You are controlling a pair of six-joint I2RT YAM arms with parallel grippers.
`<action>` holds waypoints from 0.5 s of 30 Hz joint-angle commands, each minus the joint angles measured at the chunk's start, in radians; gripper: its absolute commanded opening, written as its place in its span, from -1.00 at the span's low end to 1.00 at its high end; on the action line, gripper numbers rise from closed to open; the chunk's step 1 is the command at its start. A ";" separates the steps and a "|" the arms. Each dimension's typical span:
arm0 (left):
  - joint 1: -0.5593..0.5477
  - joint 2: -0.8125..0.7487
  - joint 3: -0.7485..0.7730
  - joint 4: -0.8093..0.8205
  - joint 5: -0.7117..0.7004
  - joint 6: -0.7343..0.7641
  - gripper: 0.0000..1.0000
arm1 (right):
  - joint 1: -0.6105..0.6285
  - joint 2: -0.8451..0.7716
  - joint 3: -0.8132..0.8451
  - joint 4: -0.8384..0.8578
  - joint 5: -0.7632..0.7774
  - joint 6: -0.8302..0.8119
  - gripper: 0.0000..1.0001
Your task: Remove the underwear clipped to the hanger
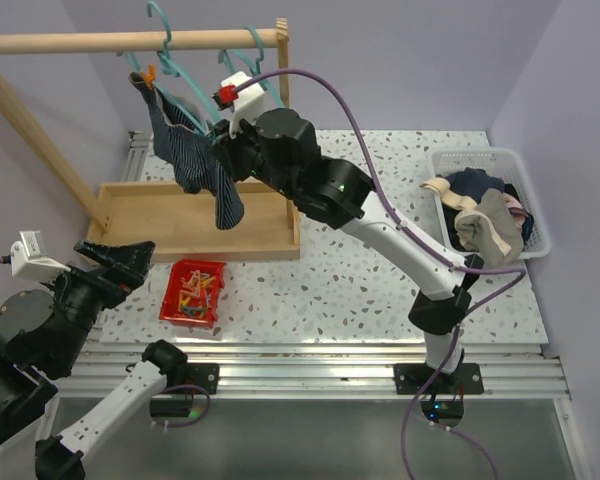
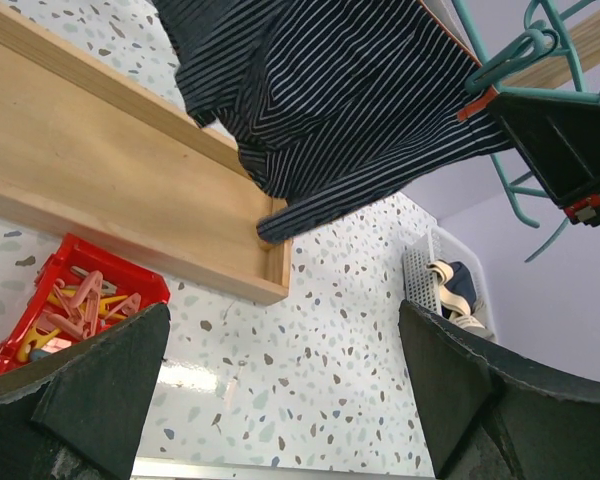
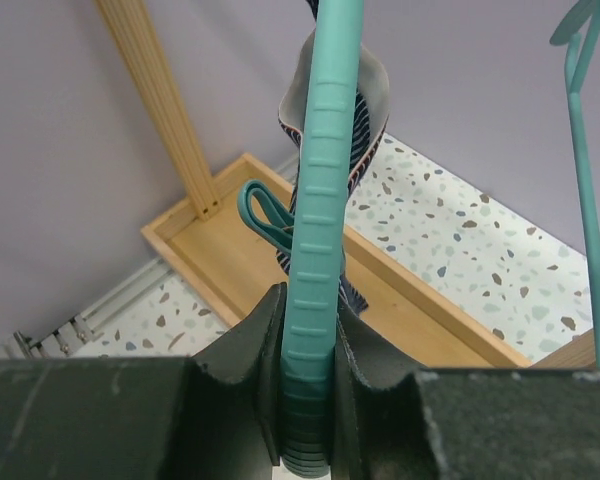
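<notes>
Nearest me, the left gripper (image 1: 125, 262) hovers high beside the red crate (image 1: 192, 292), jaws spread wide and empty. Further back, the right gripper (image 3: 310, 400) pinches the teal hanger (image 3: 322, 200) by its bar. The navy striped underwear (image 1: 195, 160) hangs from that hanger, an orange clip (image 1: 150, 73) at one corner, under the wooden rail (image 1: 100, 41).

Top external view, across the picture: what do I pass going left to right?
Left gripper → red bin of clips → right arm's black elbow joint → white basket of clothes. The striped underwear and wooden tray overlap the bin, so they are left out.
</notes>
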 commanded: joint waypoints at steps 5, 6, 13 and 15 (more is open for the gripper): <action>-0.006 -0.003 0.011 0.006 -0.021 0.007 1.00 | 0.036 -0.177 -0.116 0.157 0.010 -0.001 -1.00; -0.005 -0.004 0.010 0.004 -0.026 0.005 1.00 | 0.047 -0.201 -0.148 0.162 0.007 0.004 -1.00; -0.005 -0.006 0.016 0.015 -0.037 0.006 1.00 | 0.118 -0.476 -0.589 0.191 0.031 0.013 -1.00; -0.006 -0.004 0.010 0.024 -0.029 0.007 1.00 | 0.135 -0.598 -0.693 0.212 0.057 0.025 -1.00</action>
